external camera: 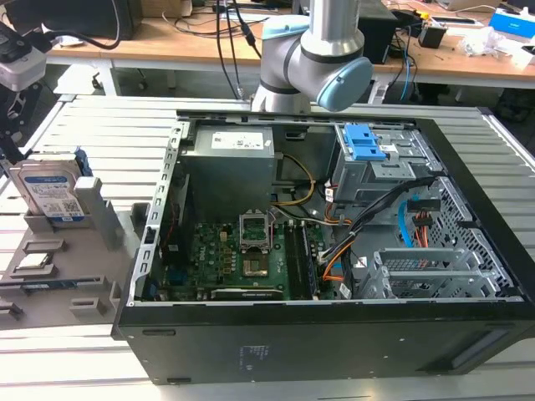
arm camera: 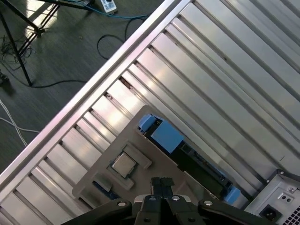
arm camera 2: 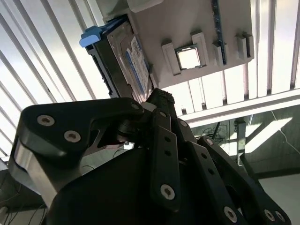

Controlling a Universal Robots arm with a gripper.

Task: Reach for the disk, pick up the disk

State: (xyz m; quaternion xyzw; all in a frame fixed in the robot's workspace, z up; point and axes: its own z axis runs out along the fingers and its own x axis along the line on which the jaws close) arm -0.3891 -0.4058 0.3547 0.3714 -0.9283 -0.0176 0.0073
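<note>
Silver disk [external camera: 52,194] with a blue frame, standing on edge in a slot of the grey tray [external camera: 92,259], at the tray's far end in the exterior view. Its broad face carries a white-and-blue label with barcode blocks; the print is too small to read. In the second wrist view the same label shows slantwise, again unreadable, with a blue tab of the frame at the corner farthest from the tray's middle.

Chip [arm camera: 123,165]: small, square, silver, lying flat in a raised pocket of the tray, apart from the disk. No marking can be made out on its lid.

Gripper [arm camera: 162,182]: black, fingertips pressed together, nothing between them. It hangs over the tray, between chip and disk in the first wrist view, clear of the disk.

Tray lies on a table [external camera: 100,125] of ribbed aluminium slats.

Case [external camera: 334,351]: black, side panel off, just beside the tray on the exterior view's right. Inside it, on the half nearer the tray, a grey power supply [external camera: 230,171] with a white label, text illegible. Farther from the tray, a ribbed blue latch [external camera: 365,142] on the drive cage.

Arm [external camera: 318,50]: silver with pale blue caps, rising beyond the case, well apart from the tray.
</note>
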